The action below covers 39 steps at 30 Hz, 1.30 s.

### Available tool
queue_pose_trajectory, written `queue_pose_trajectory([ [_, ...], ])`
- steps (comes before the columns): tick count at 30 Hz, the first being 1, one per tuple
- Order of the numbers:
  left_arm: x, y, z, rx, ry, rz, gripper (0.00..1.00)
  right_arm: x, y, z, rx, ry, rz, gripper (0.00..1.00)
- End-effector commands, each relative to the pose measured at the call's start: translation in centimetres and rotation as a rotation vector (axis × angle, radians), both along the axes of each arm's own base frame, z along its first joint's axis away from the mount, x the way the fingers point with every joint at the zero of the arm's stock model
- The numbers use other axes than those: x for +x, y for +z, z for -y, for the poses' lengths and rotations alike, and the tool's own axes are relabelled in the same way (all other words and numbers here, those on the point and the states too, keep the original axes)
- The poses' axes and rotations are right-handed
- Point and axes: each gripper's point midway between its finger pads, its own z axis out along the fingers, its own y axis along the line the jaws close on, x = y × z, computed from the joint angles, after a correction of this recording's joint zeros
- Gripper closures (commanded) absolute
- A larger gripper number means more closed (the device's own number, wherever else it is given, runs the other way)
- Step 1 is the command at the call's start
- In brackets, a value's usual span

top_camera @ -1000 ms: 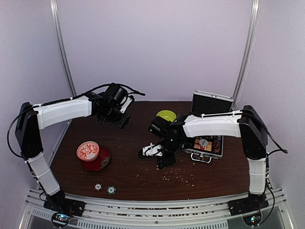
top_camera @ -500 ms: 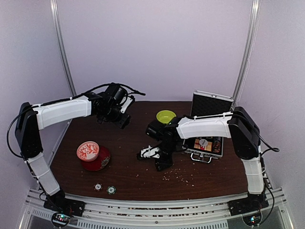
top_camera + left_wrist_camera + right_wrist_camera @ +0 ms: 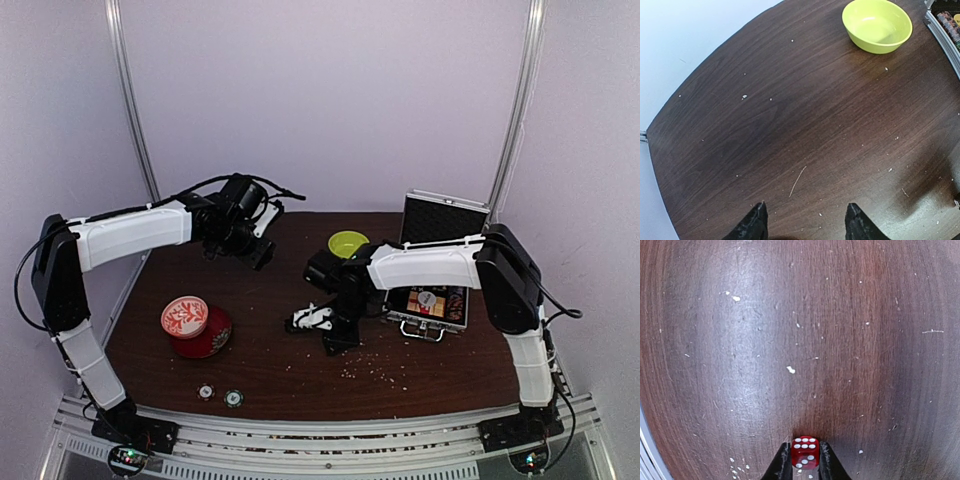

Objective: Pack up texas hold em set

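A tiny red die (image 3: 805, 452) sits on the dark wood table, between the black fingers of my right gripper (image 3: 805, 456), which is closing on it. In the top view that gripper (image 3: 337, 341) points down at mid-table, left of the open silver case (image 3: 432, 303), whose black-lined lid (image 3: 443, 218) stands up behind it. Two round chips (image 3: 206, 392) (image 3: 233, 398) lie near the front edge. My left gripper (image 3: 806, 206) hangs open above bare wood at the back left (image 3: 258, 255) and holds nothing.
A lime-green bowl (image 3: 349, 242) (image 3: 877, 25) stands behind the right gripper, by the case. A red-and-white patterned tin (image 3: 185, 316) rests at the left on a red round piece (image 3: 210, 338). Crumbs (image 3: 375, 372) dot the table front.
The right gripper's fingers have closed in on the red die, and that arm has shifted a little to the left. The left arm has stayed still.
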Motion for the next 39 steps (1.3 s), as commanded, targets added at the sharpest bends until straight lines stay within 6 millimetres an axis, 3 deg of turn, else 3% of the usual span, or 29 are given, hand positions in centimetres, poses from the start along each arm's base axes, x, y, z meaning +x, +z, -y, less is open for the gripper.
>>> queue_pose_trajectory([
  [1, 0.8, 1.9, 0.7, -0.05, -0.002, 0.039, 0.46, -0.1, 0.3, -0.3, -0.002, -0.008, -0.005, 0.81],
  [6, 0.8, 1.7, 0.7, -0.047, -0.005, 0.035, 0.46, 0.0, 1.3, 0.1, 0.003, -0.012, 0.007, 0.83],
  [11, 0.8, 1.5, 0.7, -0.044, -0.005, 0.031, 0.46, 1.2, 3.2, 2.7, 0.027, -0.073, 0.014, 0.83],
  [18, 0.8, 0.8, 0.8, -0.037, -0.008, 0.015, 0.46, 5.8, 6.6, 9.2, 0.097, -0.271, 0.007, 0.83],
  [23, 0.8, 0.3, 0.9, -0.03, -0.009, 0.002, 0.47, 10.3, 8.6, 15.7, 0.126, -0.479, 0.061, 0.83],
  [29, 0.8, -0.1, 0.9, -0.025, -0.013, -0.009, 0.47, 13.5, 8.4, 22.0, 0.042, -0.67, 0.139, 0.83],
  [33, 0.7, -0.4, 1.1, -0.026, -0.016, -0.017, 0.47, 14.0, 7.7, 23.6, 0.01, -0.721, 0.152, 0.83],
  [39, 0.7, -0.7, 1.2, -0.026, -0.02, -0.028, 0.47, 14.6, 6.1, 24.3, -0.025, -0.759, 0.149, 0.84],
])
